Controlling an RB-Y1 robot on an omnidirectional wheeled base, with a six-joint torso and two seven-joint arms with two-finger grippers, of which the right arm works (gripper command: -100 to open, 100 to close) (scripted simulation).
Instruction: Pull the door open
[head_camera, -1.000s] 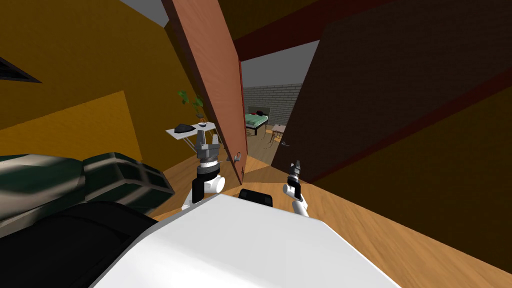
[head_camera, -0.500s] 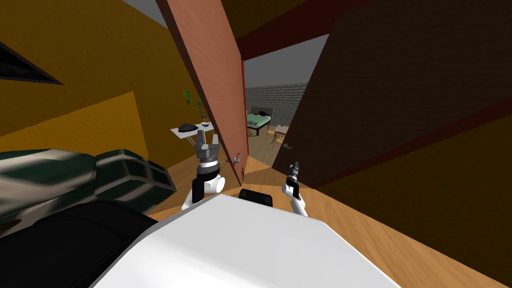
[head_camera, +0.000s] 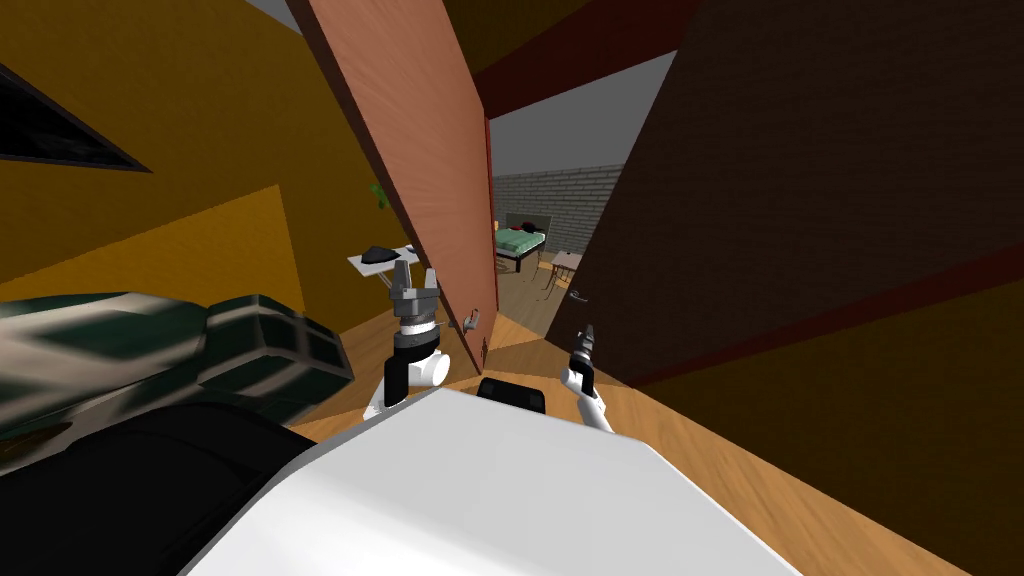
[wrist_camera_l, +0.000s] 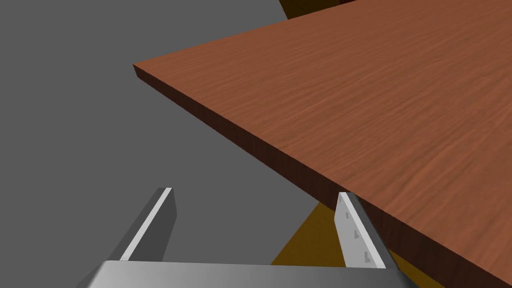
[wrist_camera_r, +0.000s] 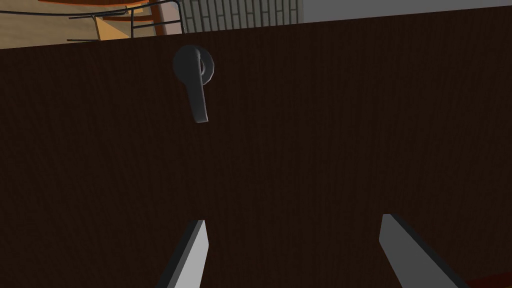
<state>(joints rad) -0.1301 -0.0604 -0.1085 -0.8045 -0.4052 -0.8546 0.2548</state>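
Note:
Two door leaves flank an open gap. The reddish-brown door (head_camera: 430, 180) stands on the left, with a small metal handle (head_camera: 470, 320) near its lower edge. The dark brown door (head_camera: 800, 180) on the right carries a dark lever handle (head_camera: 577, 293). My left gripper (head_camera: 415, 275) is open beside the reddish door's face; in the left wrist view its fingers (wrist_camera_l: 357, 232) point past the door's edge (wrist_camera_l: 240, 140). My right gripper (head_camera: 587, 335) is open and faces the dark door (wrist_camera_r: 350, 125), a short way below its lever handle (wrist_camera_r: 196, 85), touching nothing.
A dark green sofa (head_camera: 250, 345) sits close on my left. Behind the reddish door stand a white side table (head_camera: 380, 260) and a plant (head_camera: 380, 195). Through the gap are a green bed (head_camera: 520, 240), a small table (head_camera: 565, 262) and a brick wall. The floor is wooden.
My view has shifted and rolled a little. The reddish door now hides most of the plant, and the gap looks slightly wider at the top. Both grippers keep their places and stay open.

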